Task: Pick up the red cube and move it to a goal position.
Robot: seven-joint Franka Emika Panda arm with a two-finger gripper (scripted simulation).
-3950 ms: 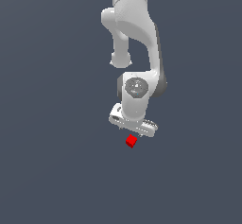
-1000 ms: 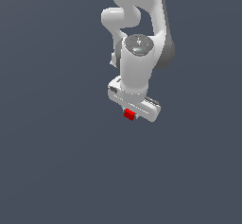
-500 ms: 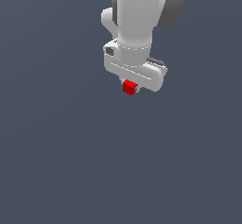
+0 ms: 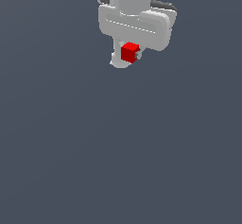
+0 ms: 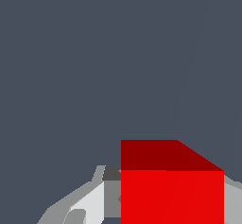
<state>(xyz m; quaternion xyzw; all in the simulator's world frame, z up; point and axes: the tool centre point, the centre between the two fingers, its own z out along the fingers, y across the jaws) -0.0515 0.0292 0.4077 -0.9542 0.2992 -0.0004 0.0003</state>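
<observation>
The red cube (image 4: 129,52) is small and plain. It sits between the fingers of my white gripper (image 4: 128,54), which is shut on it near the top of the exterior view. The arm rises above it and crosses the middle of the top edge of that view. In the wrist view the red cube (image 5: 171,190) is large and close, with a light grey finger (image 5: 90,202) pressed against one side. The other finger (image 5: 232,204) shows only as a sliver past the cube. The cube is held well above the dark grey floor.
A flat, uniform dark grey floor (image 4: 121,161) fills both views. No goal marker shows in either view.
The gripper has risen with the red cube held in it, moving up the exterior view and looming larger. Four seconds ago the cube was lower, just under the gripper.
</observation>
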